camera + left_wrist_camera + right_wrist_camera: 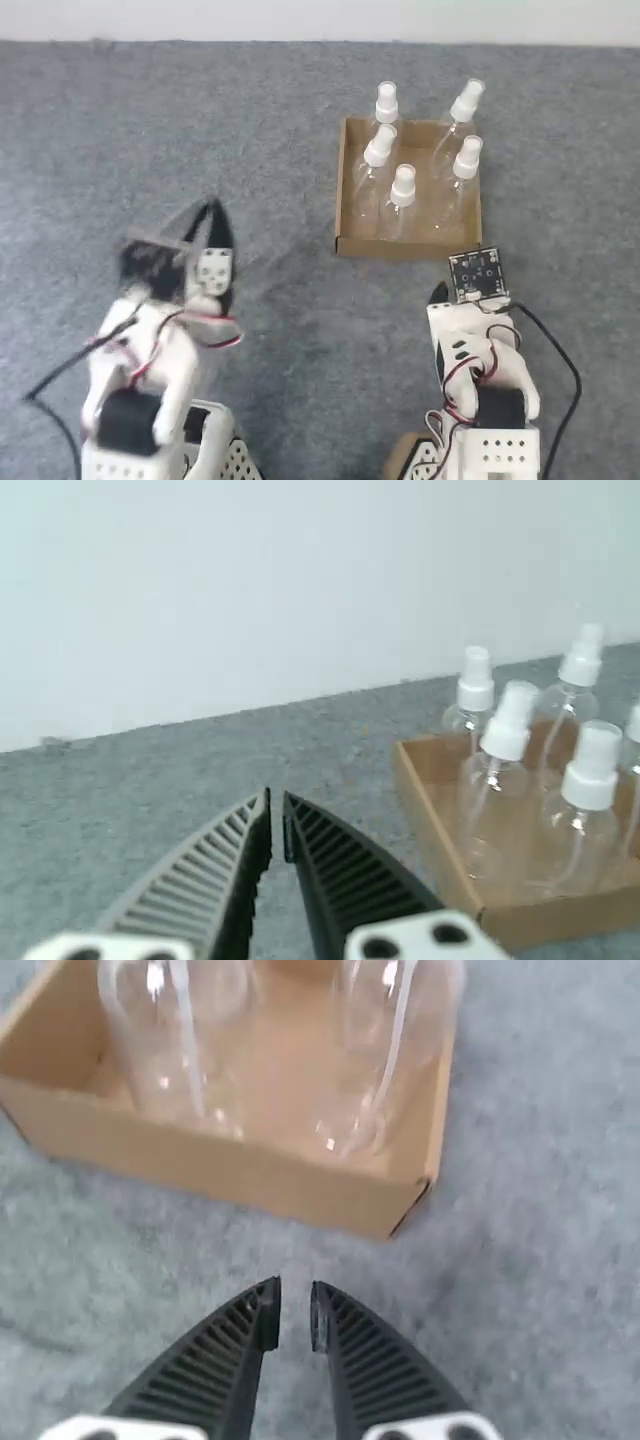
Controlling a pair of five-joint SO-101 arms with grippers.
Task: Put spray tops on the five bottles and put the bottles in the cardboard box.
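High view: the cardboard box [400,247] sits on the grey carpet [200,110], ahead of the right arm. Inside it I count five bottles [403,208], all upright, and each carries a white spray top [403,183]. None stands outside the box.

Left wrist view: the left gripper [277,805] is drawn in to a thin slit and grips nothing. It hangs over bare carpet, well apart from the box.

Right wrist view: the right gripper [293,1295] is likewise closed to a narrow gap and empty. Its tips are near the closest box wall but clear of it.

Judgement: capping and loading both look finished, so the step in hand is to check the result and park the arms.

To do this well, I would raise the right arm before pulling it back. That way the jaw tips rise away from the box wall rather than sweep along it. The box looks light and shallow, and a nudge could slide it across the carpet. The bottles are tall, clear and apparently empty, so a jolt to the box could topple them against each other.

I cannot tell from these views whether every top is seated fully down. A slow look from the left wrist camera, which sees the caps side-on, would settle that before I end the run.
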